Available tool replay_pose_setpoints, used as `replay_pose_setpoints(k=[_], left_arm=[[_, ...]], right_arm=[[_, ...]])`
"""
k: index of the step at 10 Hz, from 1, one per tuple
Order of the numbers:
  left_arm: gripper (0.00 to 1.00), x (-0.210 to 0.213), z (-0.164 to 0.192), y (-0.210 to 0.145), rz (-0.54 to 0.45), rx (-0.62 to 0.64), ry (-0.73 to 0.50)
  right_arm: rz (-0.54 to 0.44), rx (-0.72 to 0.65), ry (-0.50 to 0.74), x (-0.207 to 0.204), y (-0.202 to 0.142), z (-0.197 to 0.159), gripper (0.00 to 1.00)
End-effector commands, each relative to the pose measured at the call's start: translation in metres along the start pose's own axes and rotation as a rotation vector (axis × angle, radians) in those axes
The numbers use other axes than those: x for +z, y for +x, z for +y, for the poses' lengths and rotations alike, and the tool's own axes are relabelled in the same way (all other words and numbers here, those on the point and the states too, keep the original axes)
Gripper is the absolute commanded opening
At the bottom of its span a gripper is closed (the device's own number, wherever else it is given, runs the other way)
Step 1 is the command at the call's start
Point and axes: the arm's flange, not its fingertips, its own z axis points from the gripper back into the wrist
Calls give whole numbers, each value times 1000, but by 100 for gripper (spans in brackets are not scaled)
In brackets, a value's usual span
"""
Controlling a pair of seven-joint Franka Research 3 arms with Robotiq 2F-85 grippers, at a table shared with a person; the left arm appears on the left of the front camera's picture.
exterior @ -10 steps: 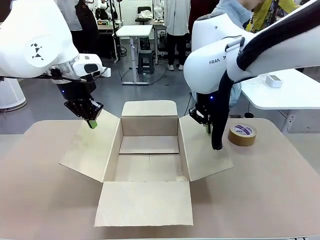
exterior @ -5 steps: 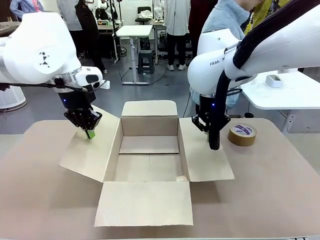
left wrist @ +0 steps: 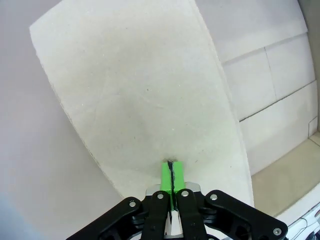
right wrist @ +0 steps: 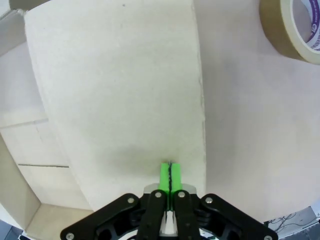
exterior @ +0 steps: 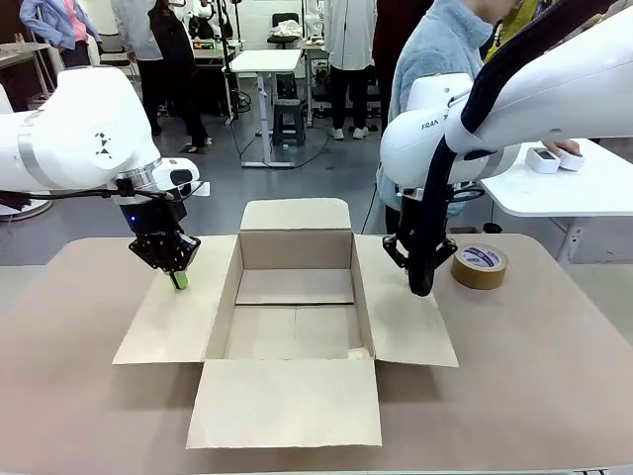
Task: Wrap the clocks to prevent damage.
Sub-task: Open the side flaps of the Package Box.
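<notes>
Left gripper (exterior: 179, 281) is staying clenched, empty, tip touching left flap (exterior: 170, 322) of box (exterior: 295, 249) | right gripper (exterior: 420, 287) likewise on right flap (exterior: 406, 327) | clocks are not lying in box | probably stiff, fragile: holding gently by the sides

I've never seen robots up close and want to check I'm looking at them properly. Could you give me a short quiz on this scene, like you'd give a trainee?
1. True or false: the left gripper has its fingers spread apart.
2. What lies inside the open cardboard box? A) a wrapped bundle B) nothing C) a cup
3. Which arm's gripper points down at the flap nearest the tape roll?
Key: 1 false, it is shut. 2 B. 3 the right gripper, also shut.
</notes>
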Motion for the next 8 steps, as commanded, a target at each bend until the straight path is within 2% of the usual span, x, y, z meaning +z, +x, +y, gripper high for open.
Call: replay_pose_setpoints(k=[1,3,7,8], left_arm=[[0,-2,-2,6,-12,37,-31],[0,-9,0,9,-1,51,-35],[0,-21,2,13,33,61,-31],[0,-15,2,12,21,39,-52]], right_arm=[[-1,23,54,-3,-3,-3,0],[34,31,82,-10,-1,-6,0],[37,48,105,-16,5,-12,0],[44,21,65,-9,3,-8,0]])
